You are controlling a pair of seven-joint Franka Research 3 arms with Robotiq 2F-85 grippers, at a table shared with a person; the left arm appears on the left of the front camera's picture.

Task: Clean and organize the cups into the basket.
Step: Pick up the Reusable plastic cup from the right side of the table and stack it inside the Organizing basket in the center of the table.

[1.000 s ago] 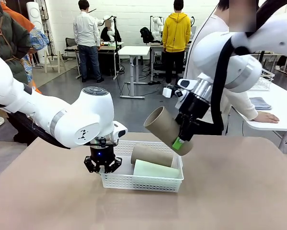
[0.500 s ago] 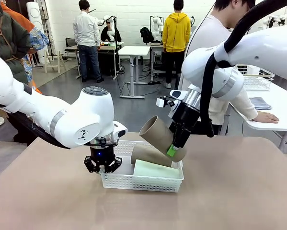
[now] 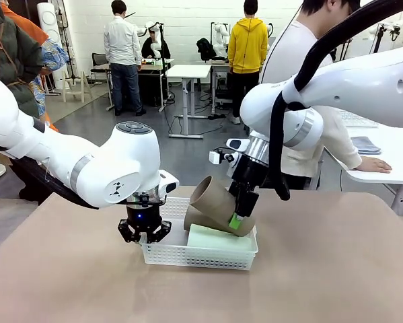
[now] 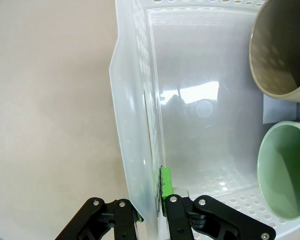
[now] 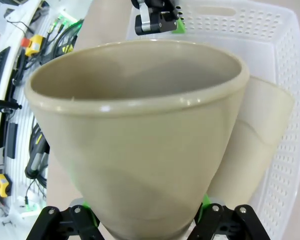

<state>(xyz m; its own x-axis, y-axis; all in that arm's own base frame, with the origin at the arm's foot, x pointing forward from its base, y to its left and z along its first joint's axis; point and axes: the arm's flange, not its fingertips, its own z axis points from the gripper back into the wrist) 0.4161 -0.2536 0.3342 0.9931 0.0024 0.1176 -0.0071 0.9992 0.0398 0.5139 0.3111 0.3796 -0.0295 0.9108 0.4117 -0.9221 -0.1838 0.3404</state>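
Already lying in the basket [image 3: 200, 256]: a brown cup [image 3: 196, 221] and a mint cup [image 3: 218, 239], mouths toward nine o'clock. Just above them, tilted with mouth toward ten o'clock, a second brown cup [image 3: 211, 200], pinched near its base between the right gripper [image 3: 236, 217] fingers. Clamped shut on the basket's nine o'clock wall, the left gripper [image 3: 144, 233], one green pad inside, one outside. Beneath all, a tan table [image 3: 322, 269]. At two o'clock, a person [image 3: 302, 81] with a hand [image 3: 373, 164] flat on a white table.
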